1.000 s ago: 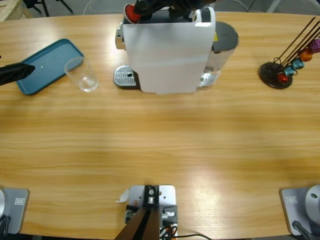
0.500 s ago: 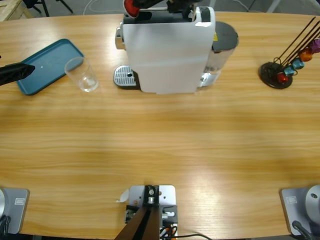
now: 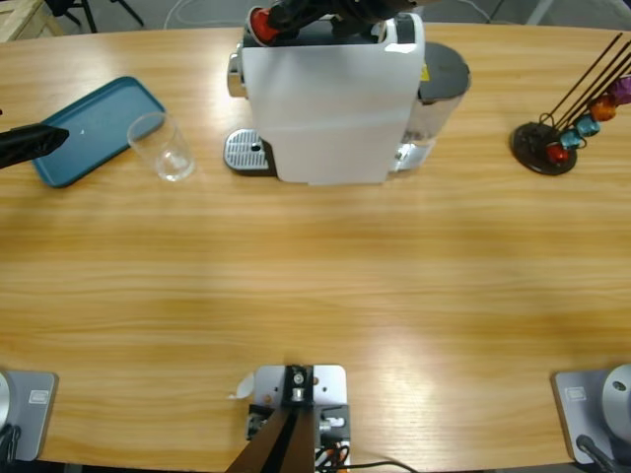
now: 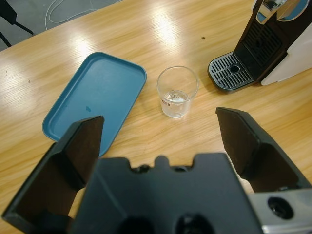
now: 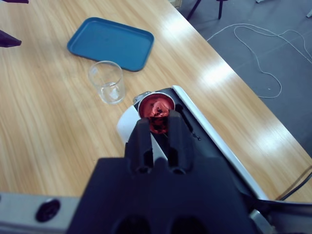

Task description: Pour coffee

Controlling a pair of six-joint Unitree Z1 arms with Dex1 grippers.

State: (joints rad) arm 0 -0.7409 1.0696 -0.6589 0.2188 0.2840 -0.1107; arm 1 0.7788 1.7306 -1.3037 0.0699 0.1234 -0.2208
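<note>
The right gripper (image 5: 160,127) pinches a red pod (image 5: 157,108) over the coffee machine (image 3: 330,94) at the table's far edge. The left gripper (image 4: 161,141), spread wide, waits. The glass (image 3: 163,148) is empty, beside the tray (image 3: 84,133). No coffee poured yet.

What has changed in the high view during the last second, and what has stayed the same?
Very little. The red capsule, gripped by the right hand over the coffee machine, shifted slightly toward the top edge and came back. The glass, the blue tray, the capsule rack and the open left hand stayed put.
</note>
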